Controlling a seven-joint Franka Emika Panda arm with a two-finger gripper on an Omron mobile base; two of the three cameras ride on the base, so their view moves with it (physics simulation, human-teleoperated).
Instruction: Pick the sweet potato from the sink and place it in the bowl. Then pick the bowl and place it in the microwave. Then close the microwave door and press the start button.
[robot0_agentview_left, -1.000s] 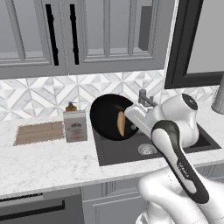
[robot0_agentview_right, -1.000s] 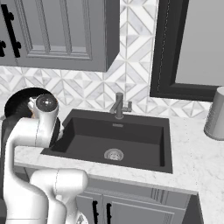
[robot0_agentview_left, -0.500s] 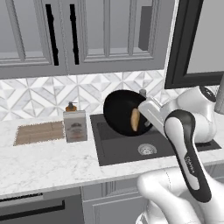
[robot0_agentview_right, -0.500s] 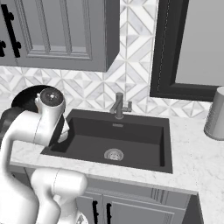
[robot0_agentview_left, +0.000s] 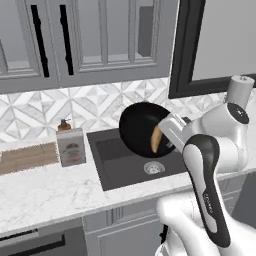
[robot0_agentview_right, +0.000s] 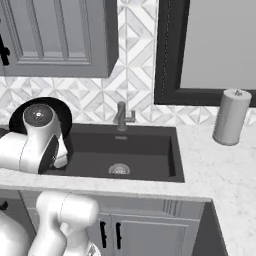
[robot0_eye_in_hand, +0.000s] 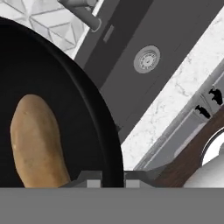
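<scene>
My gripper (robot0_eye_in_hand: 112, 178) is clamped on the rim of the bowl (robot0_eye_in_hand: 65, 113) at six o'clock. The sweet potato (robot0_eye_in_hand: 37, 140) lies inside the bowl, toward eight o'clock. Beyond the rim, the sink (robot0_eye_in_hand: 131, 74) stretches toward one o'clock, its drain (robot0_eye_in_hand: 146, 59) there, faucet (robot0_eye_in_hand: 81, 11) at twelve.

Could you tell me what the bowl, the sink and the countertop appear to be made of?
The bowl: glossy black, likely glazed ceramic or plastic, judging by its smooth sheen. The sink: matte dark grey, perhaps composite stone, with a silver metal drain. The countertop: white with grey veining, looks like polished marble.
</scene>
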